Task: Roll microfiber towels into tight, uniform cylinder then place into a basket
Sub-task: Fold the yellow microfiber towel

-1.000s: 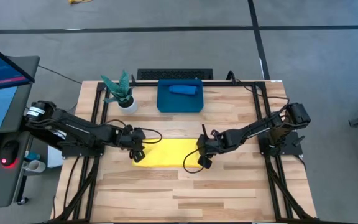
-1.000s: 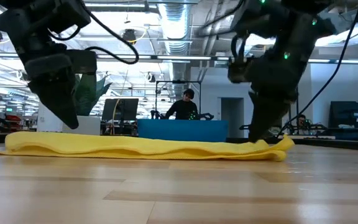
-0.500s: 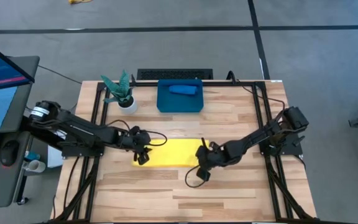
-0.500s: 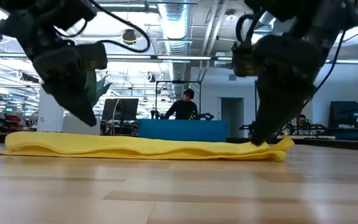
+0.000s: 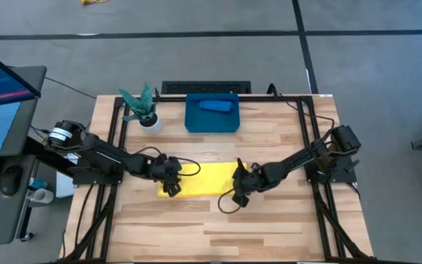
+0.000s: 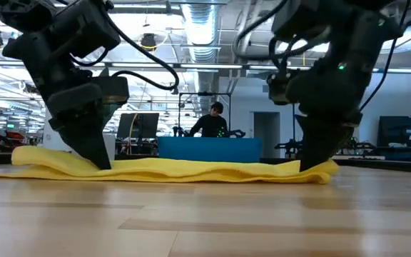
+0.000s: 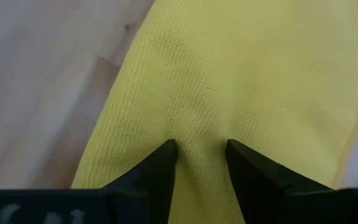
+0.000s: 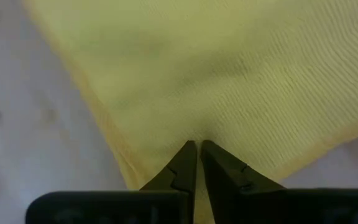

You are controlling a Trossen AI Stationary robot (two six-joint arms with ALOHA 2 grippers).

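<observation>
Overall light: bright, even, from overhead.
Source: ceiling strip lights glare white in the low view.
Shadows: soft and short under both arms on the table.
Backlight: arms read as dark silhouettes in the low view.
Focus: wrist views are soft; the yellow towel blurs toward its far edge.

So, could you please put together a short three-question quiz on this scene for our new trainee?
1. True or false: the blue towel already lies in the basket.
2. Which towel do the left gripper and the right gripper both press on? A) blue B) yellow C) none
3. Fill in: beside the basket stands a small potted ____.

Key:
1. True.
2. B, the yellow towel, lying flat on the table; the left gripper's fingers are apart, the right's nearly together.
3. Plant.
</observation>
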